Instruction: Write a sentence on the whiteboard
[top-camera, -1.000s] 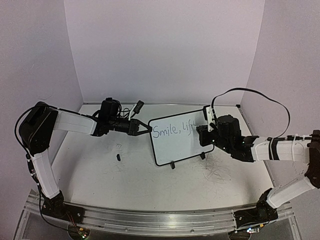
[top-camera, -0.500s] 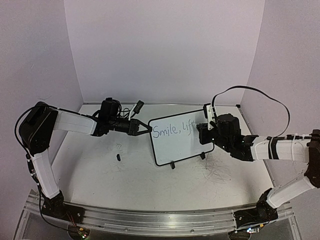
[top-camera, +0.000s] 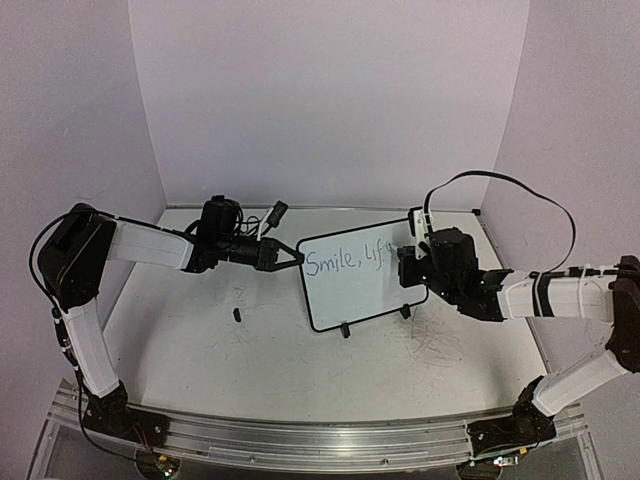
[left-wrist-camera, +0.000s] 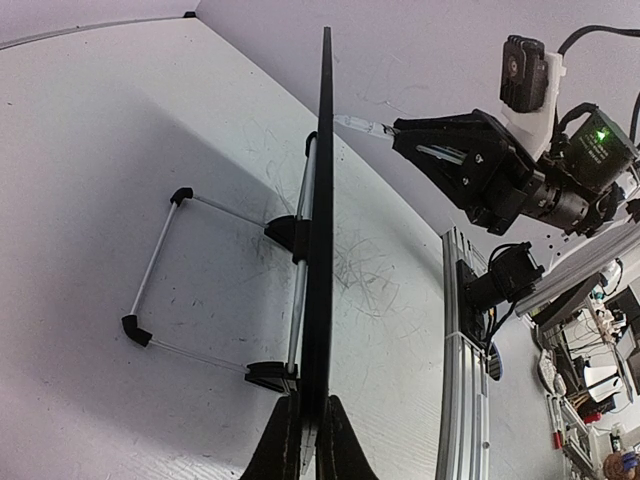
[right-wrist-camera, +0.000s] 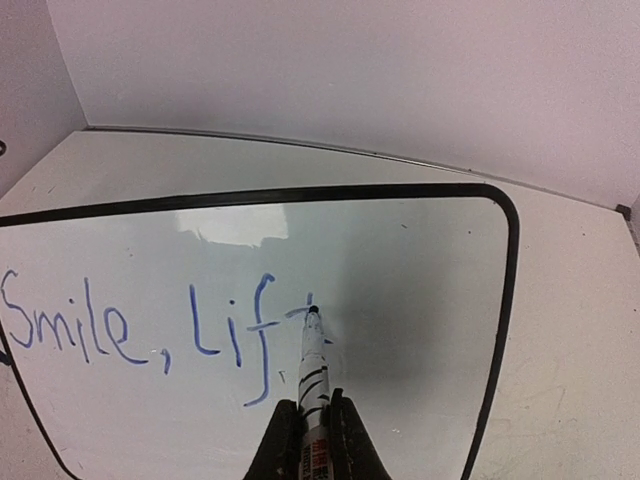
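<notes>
Gently, while my left gripper (left-wrist-camera: 308, 420) pinches the black-framed glossy whiteboard (left-wrist-camera: 325, 200), I should slide the white marker (right-wrist-camera: 313, 368) squeezed in my right gripper (right-wrist-camera: 313, 425) toward 3 o'clock.

Blue handwriting on the whiteboard (right-wrist-camera: 420, 250), one line: the sentence (right-wrist-camera: 120, 335) reads "Smile, Lif", then a short stroke at the tip of my marker (right-wrist-camera: 314, 380), not legible as a letter. The top view shows the same words. Dark print on the marker barrel is too blurred to read.
</notes>
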